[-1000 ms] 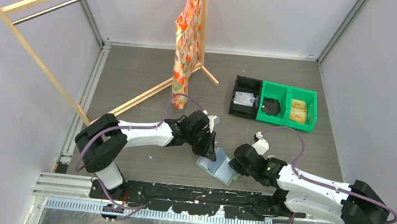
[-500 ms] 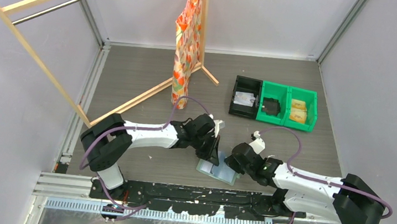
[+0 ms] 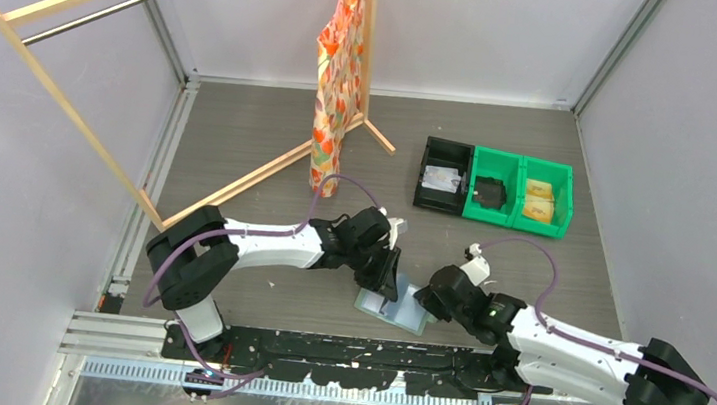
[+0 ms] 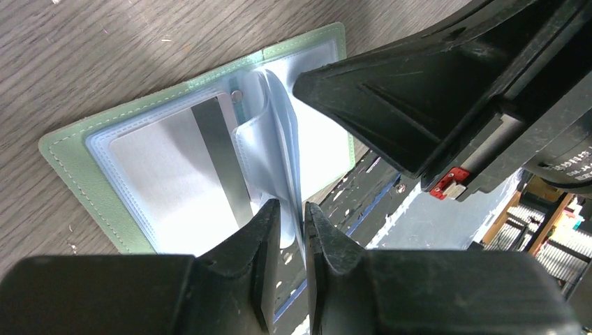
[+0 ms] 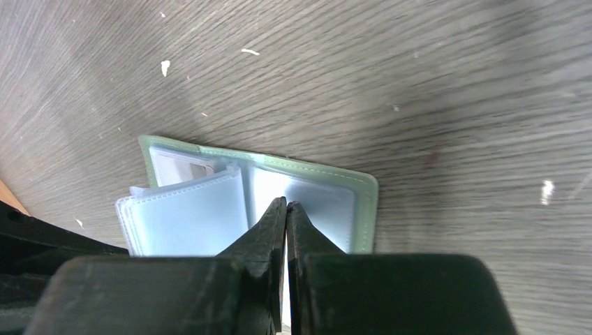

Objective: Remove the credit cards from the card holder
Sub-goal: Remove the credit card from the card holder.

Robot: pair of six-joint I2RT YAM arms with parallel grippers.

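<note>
Lying open and flat on the wooden table (image 5: 433, 84), the card holder (image 3: 401, 314) sits between the two grippers, just ahead of the arm bases. Its long axis runs roughly left to right, dipping slightly toward the right arm.

The left gripper (image 4: 301, 209) hangs over the fold with its jaws a narrow slit apart. One pale blue sleeve leaf (image 4: 269, 139) stands up into that slit, and I cannot tell whether it is actually pinched. To that gripper's left, a silver card (image 4: 160, 181) with a dark magnetic stripe lies inside the flat pocket, with the stripe running across the holder's long axis.

The right gripper (image 5: 286, 204) has its tips pressed together on the holder's right half, just beside the fold. I cannot tell whether a thin leaf is caught between them.

By my judgement the left arm is nearer the card, which will have to slide out along its pocket while the right tips pin the cover.

No brand or numbers can be read on the card. A small printed label on the right gripper's body is too blurred to read.
</note>
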